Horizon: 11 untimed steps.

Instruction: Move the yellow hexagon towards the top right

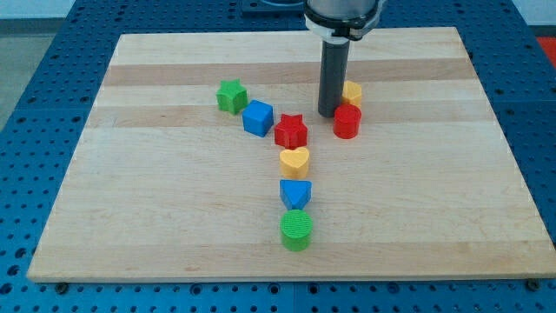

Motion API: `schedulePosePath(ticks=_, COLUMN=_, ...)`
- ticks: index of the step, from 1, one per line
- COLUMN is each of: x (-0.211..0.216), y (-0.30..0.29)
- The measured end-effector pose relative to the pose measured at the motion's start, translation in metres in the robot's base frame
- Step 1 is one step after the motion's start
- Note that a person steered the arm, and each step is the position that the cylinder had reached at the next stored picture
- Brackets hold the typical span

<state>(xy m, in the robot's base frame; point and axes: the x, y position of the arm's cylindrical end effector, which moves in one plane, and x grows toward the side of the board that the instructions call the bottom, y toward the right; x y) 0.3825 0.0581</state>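
- My tip [330,114] down on the board [174,235], a bare rod: nothing to open, nothing held.
- Just left of the yellow hexagon [353,92], touching or nearly so; part of hexagon hidden behind rod.
- Yellow hexagon far and right of centre, with red cylinder [347,122] right against its near side.
- Left of tip: red star [291,131], blue cube [258,117], green star [232,96], running far-left.
- Nearer, in a column: yellow heart [294,160], blue block [295,192], green cylinder [296,229].
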Motion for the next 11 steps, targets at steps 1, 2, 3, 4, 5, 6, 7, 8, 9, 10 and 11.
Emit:
schedulePosePath(ticks=1, x=-0.018, y=0.011)
schedulePosePath(ticks=2, x=-0.049, y=0.041)
schedulePosePath(ticks=3, x=-0.077, y=0.072)
schedulePosePath(ticks=4, x=-0.077, y=0.068)
schedulePosePath(ticks=5, x=-0.061, y=0.031)
schedulePosePath(ticks=6, x=-0.033, y=0.024)
schedulePosePath(ticks=7, x=-0.029, y=0.048)
schedulePosePath(ticks=8, x=-0.049, y=0.072)
schedulePosePath(ticks=9, x=-0.051, y=0.076)
schedulePosePath(ticks=10, x=-0.066, y=0.091)
schedulePosePath(ticks=11, x=-0.056, y=0.092)
